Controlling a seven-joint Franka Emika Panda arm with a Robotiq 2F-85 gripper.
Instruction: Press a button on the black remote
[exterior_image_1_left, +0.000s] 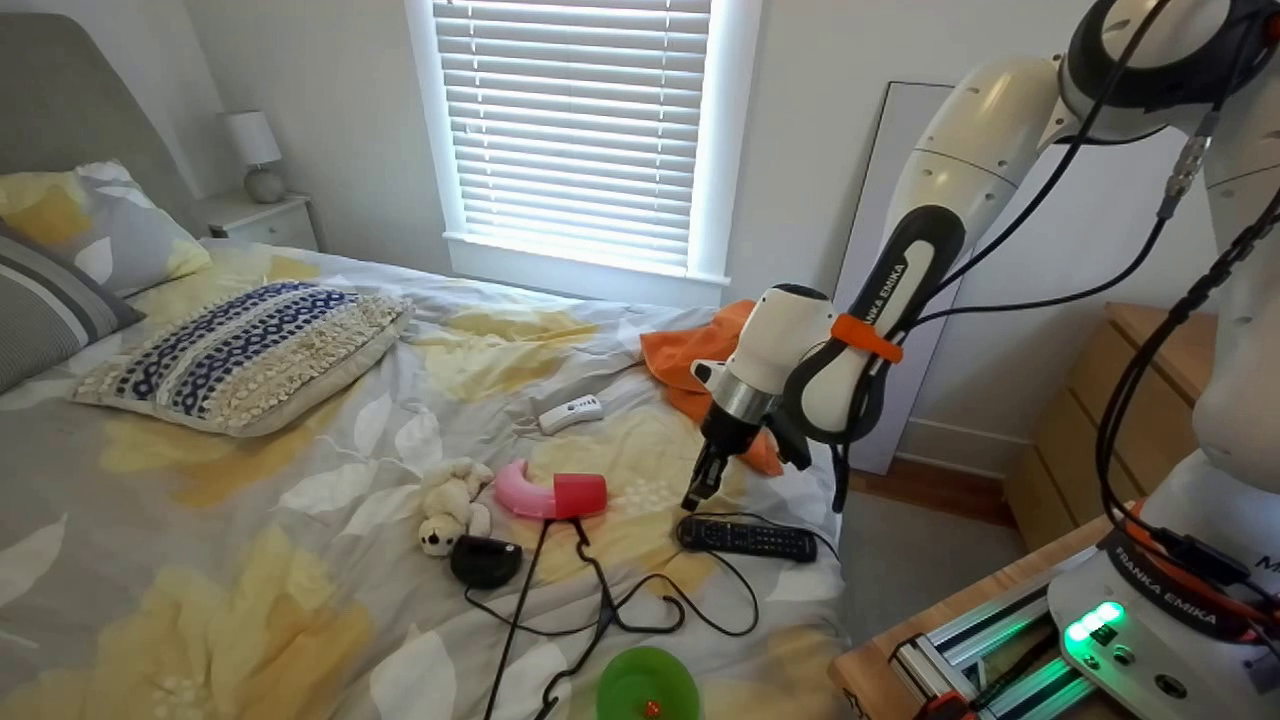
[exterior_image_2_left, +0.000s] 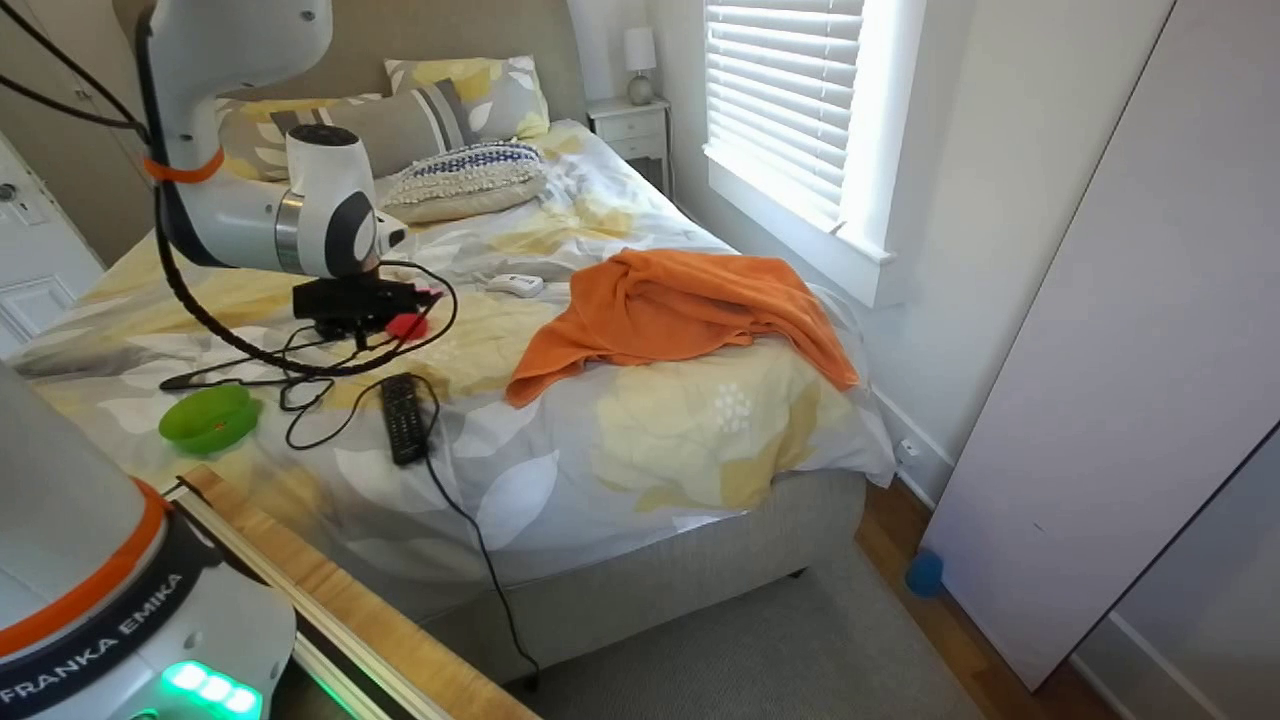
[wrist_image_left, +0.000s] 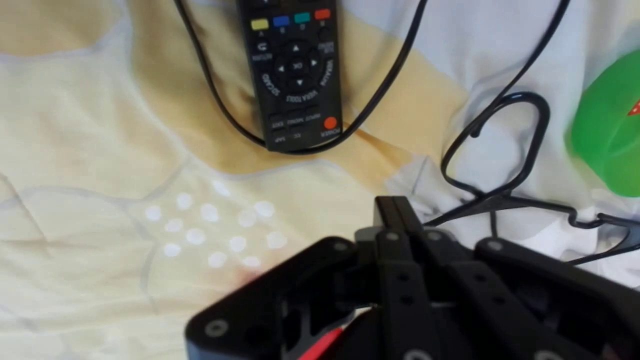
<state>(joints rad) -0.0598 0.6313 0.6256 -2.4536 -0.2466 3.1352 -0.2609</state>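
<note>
In an exterior view, a Franka Emika Panda arm (exterior_image_1_left: 985, 140) arches in from the upper right and bends low, its Robotiq gripper (exterior_image_1_left: 693, 498) slanting down over floral bedding (exterior_image_1_left: 340, 600), fingers (wrist_image_left: 384, 212) pressed together. The black remote control (exterior_image_1_left: 755, 538) lies near the fingertips, lower right of centre; in the wrist view, top centre.
</note>
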